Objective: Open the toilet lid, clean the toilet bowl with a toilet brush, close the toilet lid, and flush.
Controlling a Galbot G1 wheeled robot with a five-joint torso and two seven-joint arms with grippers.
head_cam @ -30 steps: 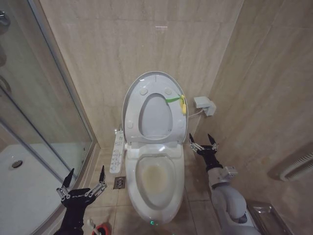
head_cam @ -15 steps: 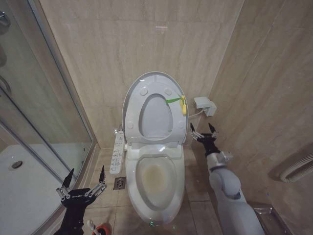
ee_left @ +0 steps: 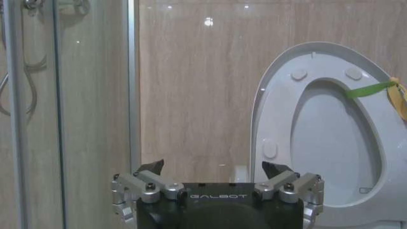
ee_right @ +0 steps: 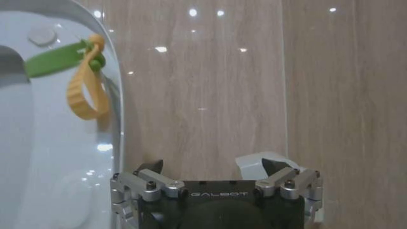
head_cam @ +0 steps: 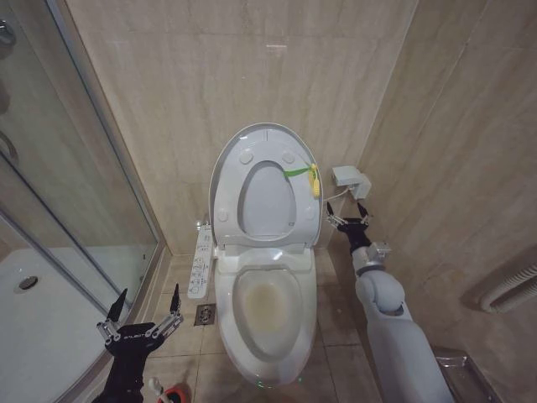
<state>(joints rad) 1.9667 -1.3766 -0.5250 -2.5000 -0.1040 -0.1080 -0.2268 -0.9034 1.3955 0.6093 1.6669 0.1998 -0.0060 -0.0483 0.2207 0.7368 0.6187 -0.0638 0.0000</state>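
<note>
Beige tiled walls (head_cam: 168, 92) closed in a narrow bathroom, with a glass shower door (head_cam: 50, 168) filling the left of the head view and a white shower tray (head_cam: 42, 327) at lower left. At the centre of that frame stood the toilet, its toilet lid (head_cam: 225, 159) raised upright against the back wall with the white seat ring (head_cam: 237, 206) folded up against it; a green-yellow tag (head_cam: 309, 175) hung from the ring's upper right edge. Below them the toilet bowl (head_cam: 267, 306) lay open, its inside stained yellowish-brown. A white control panel (head_cam: 200, 259) ran along the bowl's left side, and a floor drain (head_cam: 205, 313) sat just beside it. The left gripper (head_cam: 144, 309) hovered at lower left of the head view, fingers spread wide and holding nothing, near the shower door's edge. At the bottom edge, beside that arm, a red cup holder (head_cam: 174, 395) showed with the top of the toilet brush (head_cam: 155, 385) handle in it. The right gripper (head_cam: 347, 215) was stretched out right of the raised lid, jaws wide and empty, just below a small white wall box (head_cam: 350, 179).
</note>
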